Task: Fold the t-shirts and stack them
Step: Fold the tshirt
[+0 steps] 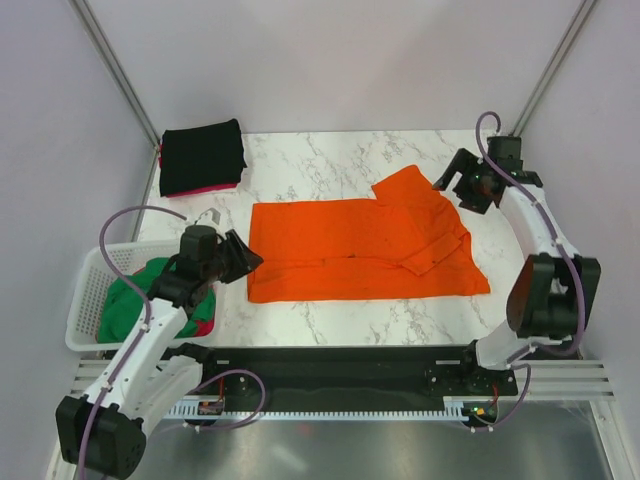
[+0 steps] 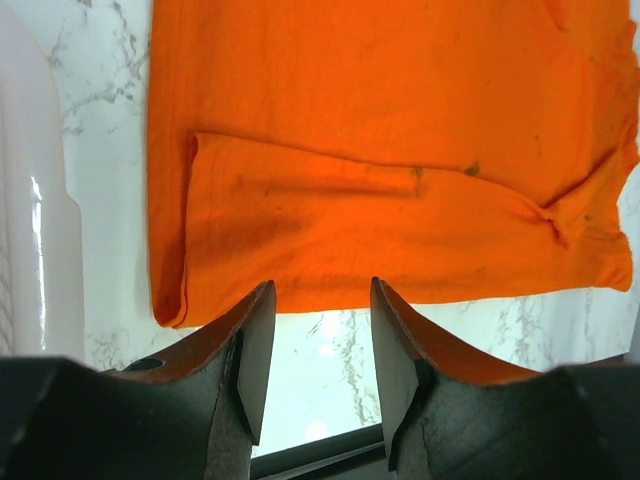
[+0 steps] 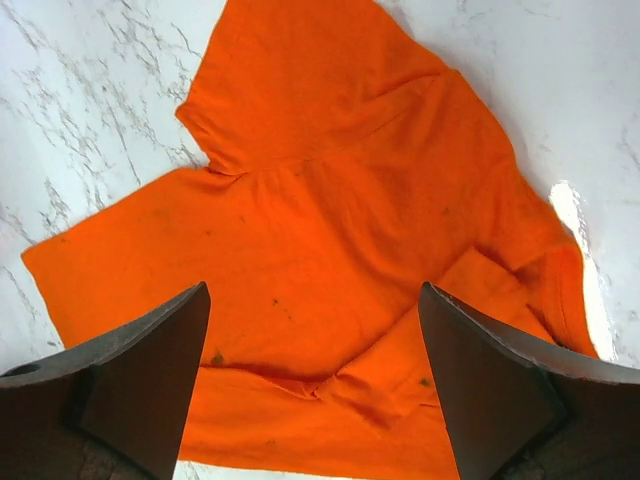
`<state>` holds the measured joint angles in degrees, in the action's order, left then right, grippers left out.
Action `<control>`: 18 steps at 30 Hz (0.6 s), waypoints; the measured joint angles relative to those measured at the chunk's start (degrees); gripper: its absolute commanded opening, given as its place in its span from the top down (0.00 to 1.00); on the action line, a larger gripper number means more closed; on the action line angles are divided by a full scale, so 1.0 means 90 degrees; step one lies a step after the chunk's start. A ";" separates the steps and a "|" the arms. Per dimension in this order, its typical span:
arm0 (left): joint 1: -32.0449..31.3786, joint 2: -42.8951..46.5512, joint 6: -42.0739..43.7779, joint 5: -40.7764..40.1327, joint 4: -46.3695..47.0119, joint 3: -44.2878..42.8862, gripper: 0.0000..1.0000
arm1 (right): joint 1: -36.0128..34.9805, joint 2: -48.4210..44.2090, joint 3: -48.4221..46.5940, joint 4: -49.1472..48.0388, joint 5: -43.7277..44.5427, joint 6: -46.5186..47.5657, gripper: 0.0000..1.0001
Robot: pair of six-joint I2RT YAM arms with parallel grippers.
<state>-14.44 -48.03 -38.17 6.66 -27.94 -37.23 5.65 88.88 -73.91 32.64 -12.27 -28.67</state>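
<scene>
Lying across the middle of the marble table, the orange t-shirt was spread flat and only partly folded. Its near long edge was turned up over the body in a band, and in the left wrist view that band's edge ran across the cloth. At the far right, 1 sleeve stuck out toward the back of the table, and the fabric around it was rumpled into overlapping flaps, as the right wrist view showed.

The left hand hung just beside the shirt's left end, over bare marble near the folded corner. Its jaws stood partly apart with nothing between them. The right hand hovered by the protruding sleeve at the far right, its jaws spread wide and empty above the cloth.

At the far left corner a folded black t-shirt rested on a pink-red t-shirt, of which only the near edge showed. A green t-shirt sat bunched in the white lattice basket at the table's left side, behind the left arm.
</scene>
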 measured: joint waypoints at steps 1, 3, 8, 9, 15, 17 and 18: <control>-0.0029 0.0049 0.0000 0.0002 0.0119 0.0170 0.51 | -0.0032 0.0265 -0.0165 -0.0083 -0.0027 0.0036 0.09; -0.0080 0.0083 0.0027 0.0005 0.0289 0.0447 0.51 | -0.0085 0.1042 -0.0765 -0.0129 -0.0131 0.0148 0.11; -0.0129 0.0141 0.0129 -0.0063 0.0554 0.0597 0.51 | -0.0168 0.2837 -0.2431 -0.0444 -0.0255 0.0313 0.16; -0.0134 0.0189 0.0138 -0.0134 0.0629 0.0597 0.51 | -0.0211 0.3116 -0.2662 -0.0544 -0.0265 0.0313 0.16; -0.0151 0.0595 0.0160 -0.0758 0.1022 0.0835 0.52 | -0.0532 0.4600 -0.3917 -0.0923 0.0063 0.0454 0.17; -0.0151 0.0731 0.0158 -0.0877 0.1141 0.1095 0.52 | -0.0661 0.4981 -0.4218 -0.0991 0.0223 0.0486 0.19; -0.0151 0.0797 0.0158 -0.0918 0.1195 0.1243 0.52 | -0.0704 0.5149 -0.4367 -0.1030 0.0294 0.0508 0.19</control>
<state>-15.79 -40.86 -36.75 -1.61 -17.19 -26.04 -0.69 135.22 -113.21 23.38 -9.63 -24.10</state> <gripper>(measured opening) 0.480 0.821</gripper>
